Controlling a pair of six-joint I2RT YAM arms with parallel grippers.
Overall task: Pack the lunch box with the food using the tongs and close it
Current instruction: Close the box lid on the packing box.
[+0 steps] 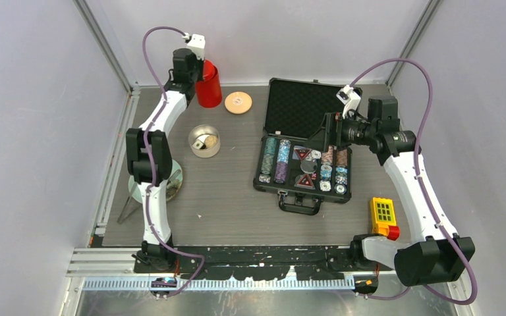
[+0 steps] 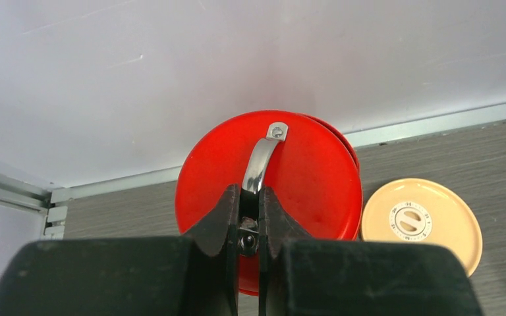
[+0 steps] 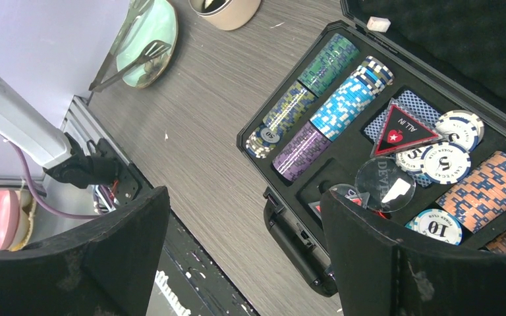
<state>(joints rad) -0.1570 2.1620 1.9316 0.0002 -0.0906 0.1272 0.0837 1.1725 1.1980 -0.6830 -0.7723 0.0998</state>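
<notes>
Lunch box [image 1: 205, 154] stands open on the grey surface, nearer the arm bases than the left end effector [image 2: 249, 197] and well to the left of the right end effector [image 3: 244, 197]. Food [image 1: 201, 143] lies inside it: a pale lump and something darker, too small to tell further. Its cream-tan lid [image 2: 421, 222] lies flat on the surface, apart from the tin, just to the right of the left end effector and almost touching the red canister [image 2: 309, 178].

The left end effector sits on top of that canister, its fingers pressed together and pinching the chrome handle [image 2: 261, 161] on the red cap.

The tongs [image 3: 138, 58] rest on a glass plate [image 3: 163, 23], one end sticking out past the rim. They are well back from the left end effector, toward its arm's base, and partly under that arm's elbow in the overhead view.

The right end effector hangs above the open poker chip case [image 1: 300, 89], near its hinge, fingers spread wide with nothing between them. A yellow box [image 1: 383, 214] with a red button sits further back toward the right arm's base.
</notes>
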